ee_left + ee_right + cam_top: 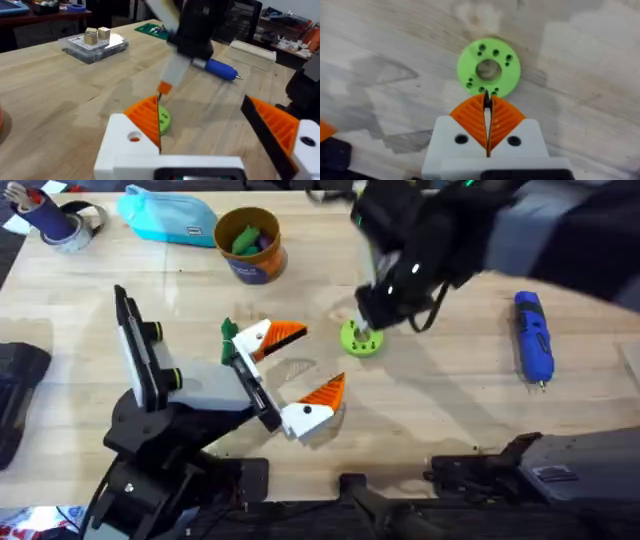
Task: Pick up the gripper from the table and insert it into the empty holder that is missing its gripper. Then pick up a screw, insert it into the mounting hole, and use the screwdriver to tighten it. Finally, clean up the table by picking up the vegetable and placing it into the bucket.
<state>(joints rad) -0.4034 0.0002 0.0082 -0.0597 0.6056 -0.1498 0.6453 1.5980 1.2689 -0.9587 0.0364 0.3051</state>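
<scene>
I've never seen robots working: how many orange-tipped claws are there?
2. The left gripper is open beside the green disc; the right gripper is shut, tips down over the disc. None seems hidden.

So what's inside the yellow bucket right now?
The bucket holds a green piece and something purple beside it, seen from overhead. Its wall hides whatever lies lower, so I cannot tell what they are or whether more sits beneath.

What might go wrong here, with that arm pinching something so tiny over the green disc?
The right gripper pinches a thin dark piece, probably a screw, at its very tips; it might slip out or tilt. The green disc lies loose on the table and may slide if nudged.
</scene>
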